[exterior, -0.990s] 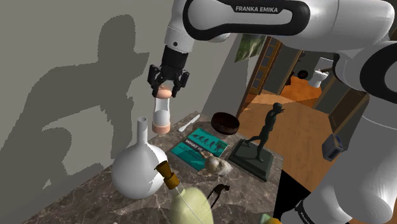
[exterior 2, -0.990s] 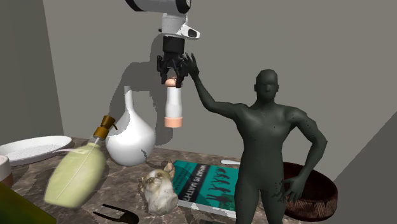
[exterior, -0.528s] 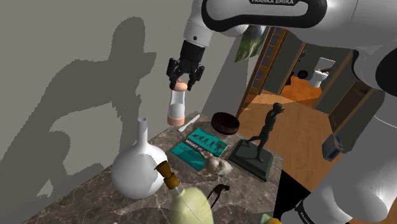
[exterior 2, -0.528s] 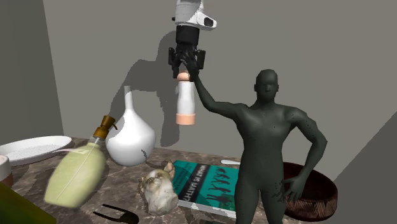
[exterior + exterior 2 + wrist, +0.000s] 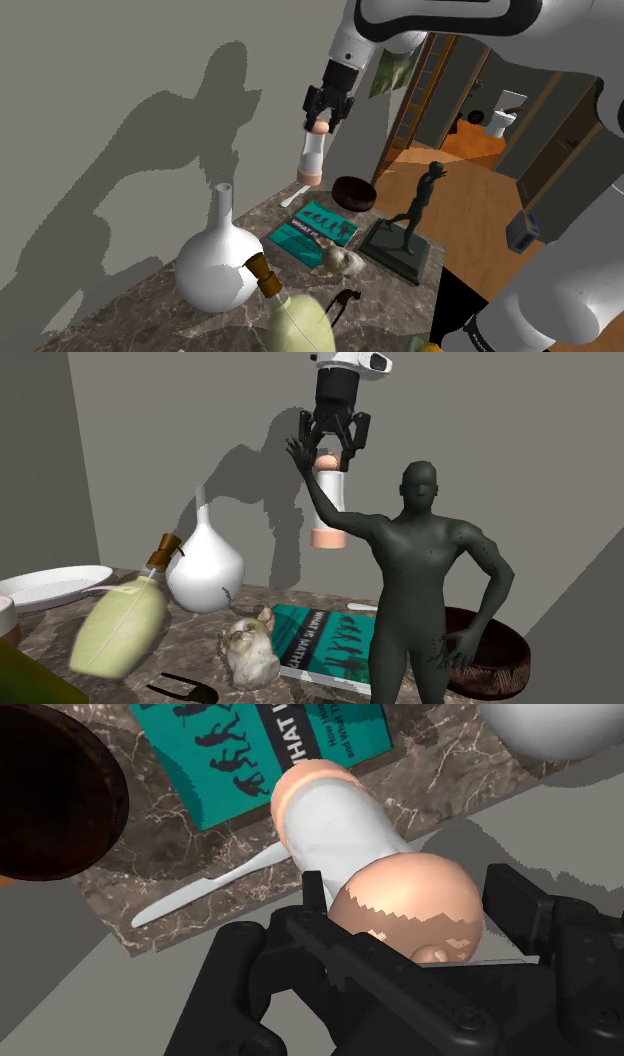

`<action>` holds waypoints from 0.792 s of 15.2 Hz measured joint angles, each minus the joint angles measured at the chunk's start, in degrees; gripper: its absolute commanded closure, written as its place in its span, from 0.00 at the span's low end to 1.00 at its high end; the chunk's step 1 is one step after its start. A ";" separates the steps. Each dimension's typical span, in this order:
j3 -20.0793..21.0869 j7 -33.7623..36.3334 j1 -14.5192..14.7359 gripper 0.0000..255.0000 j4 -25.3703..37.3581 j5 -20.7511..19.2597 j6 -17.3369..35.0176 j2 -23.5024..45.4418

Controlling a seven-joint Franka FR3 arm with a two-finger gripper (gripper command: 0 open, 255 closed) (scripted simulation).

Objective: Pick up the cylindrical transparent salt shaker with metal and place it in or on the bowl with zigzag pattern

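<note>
While two fingers (image 5: 520, 909) clasp one salt shaker (image 5: 313, 155) aloft, one dark bowl (image 5: 354, 193), one teal book (image 5: 314, 228)

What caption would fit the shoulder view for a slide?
The hand holds the salt shaker aloft, near the dark bowl on the marble table.
</note>
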 measured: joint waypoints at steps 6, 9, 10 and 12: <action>-4.19 -7.85 -3.89 1.00 -1.06 0.77 -2.78 -2.61; -6.42 -11.93 -5.84 1.00 -1.66 0.92 -3.87 -3.63; -7.15 -13.23 -6.46 1.00 -1.54 0.93 -4.37 -3.78; -8.56 -15.57 -7.68 1.00 0.58 0.82 -6.24 -3.13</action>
